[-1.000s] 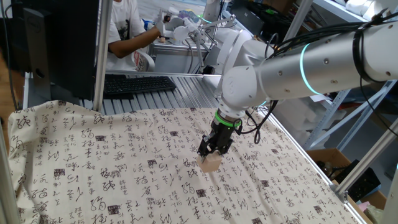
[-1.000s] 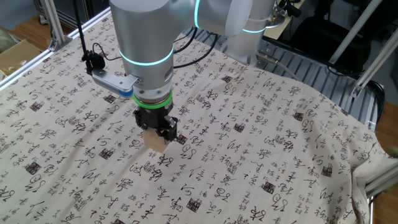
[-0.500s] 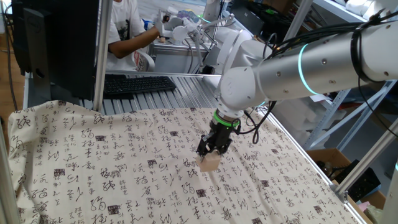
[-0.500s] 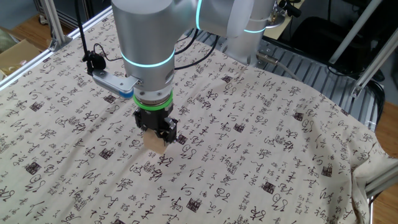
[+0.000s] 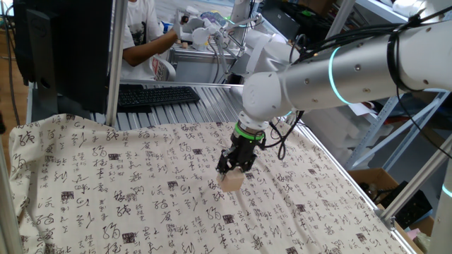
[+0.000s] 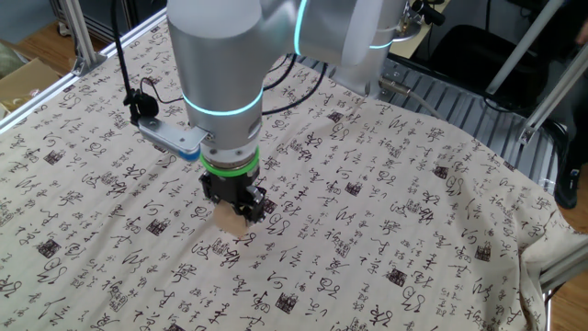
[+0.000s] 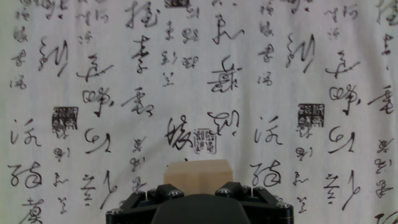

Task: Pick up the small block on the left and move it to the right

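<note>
The small block (image 5: 232, 182) is a plain light tan wooden cube held between the black fingers of my gripper (image 5: 230, 171). The gripper is shut on it and holds it low over the calligraphy-printed cloth (image 5: 106, 190), near the table's middle. In the other fixed view the block (image 6: 231, 220) sticks out below the gripper (image 6: 235, 208). I cannot tell whether its underside touches the cloth. In the hand view the block (image 7: 196, 172) shows at the bottom centre, just beyond the gripper (image 7: 196, 190).
The cloth (image 6: 386, 211) covers most of the table. A black keyboard (image 5: 155, 94) and a monitor (image 5: 67, 49) stand beyond the far edge, with a person (image 5: 145, 35) behind. Metal frame posts (image 5: 116, 63) rise at the back left.
The arm has carried the block a short way across the cloth: leftward in one fixed view, slightly right and nearer in the other. The grip has stayed shut on it.
</note>
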{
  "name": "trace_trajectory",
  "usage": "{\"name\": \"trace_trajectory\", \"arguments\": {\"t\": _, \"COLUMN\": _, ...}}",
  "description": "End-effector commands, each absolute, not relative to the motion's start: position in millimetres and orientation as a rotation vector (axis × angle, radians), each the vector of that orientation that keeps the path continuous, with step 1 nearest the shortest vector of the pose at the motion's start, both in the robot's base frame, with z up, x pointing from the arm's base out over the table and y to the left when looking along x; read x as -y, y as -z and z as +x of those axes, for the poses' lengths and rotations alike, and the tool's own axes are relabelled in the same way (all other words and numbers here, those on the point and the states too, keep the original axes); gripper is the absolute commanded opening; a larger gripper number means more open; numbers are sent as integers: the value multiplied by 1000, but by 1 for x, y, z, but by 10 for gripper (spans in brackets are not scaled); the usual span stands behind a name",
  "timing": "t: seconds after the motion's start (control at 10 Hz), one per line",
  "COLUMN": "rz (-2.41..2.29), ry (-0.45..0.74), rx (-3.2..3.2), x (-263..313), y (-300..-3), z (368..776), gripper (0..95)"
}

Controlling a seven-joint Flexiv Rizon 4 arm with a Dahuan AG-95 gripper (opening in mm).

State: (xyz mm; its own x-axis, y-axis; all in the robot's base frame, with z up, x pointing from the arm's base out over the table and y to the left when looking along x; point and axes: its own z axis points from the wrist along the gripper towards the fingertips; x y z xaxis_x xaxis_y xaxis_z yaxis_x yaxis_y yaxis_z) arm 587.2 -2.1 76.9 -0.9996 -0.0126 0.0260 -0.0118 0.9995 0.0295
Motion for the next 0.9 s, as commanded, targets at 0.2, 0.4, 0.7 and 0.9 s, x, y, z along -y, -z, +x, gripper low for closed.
{"name": "trace_trajectory", "arguments": {"t": 0.2, "rz": -13, "ry": 44, "rx": 3107, "x": -9, "y": -76, "z": 588, "gripper": 0}}
{"name": "trace_trajectory", "arguments": {"t": 0.4, "rz": -26, "ry": 43, "rx": 3107, "x": -17, "y": -76, "z": 587, "gripper": 0}}
{"name": "trace_trajectory", "arguments": {"t": 0.7, "rz": -61, "ry": 50, "rx": 3104, "x": -30, "y": -75, "z": 584, "gripper": 0}}
{"name": "trace_trajectory", "arguments": {"t": 0.9, "rz": -72, "ry": 53, "rx": 3104, "x": -35, "y": -74, "z": 582, "gripper": 0}}
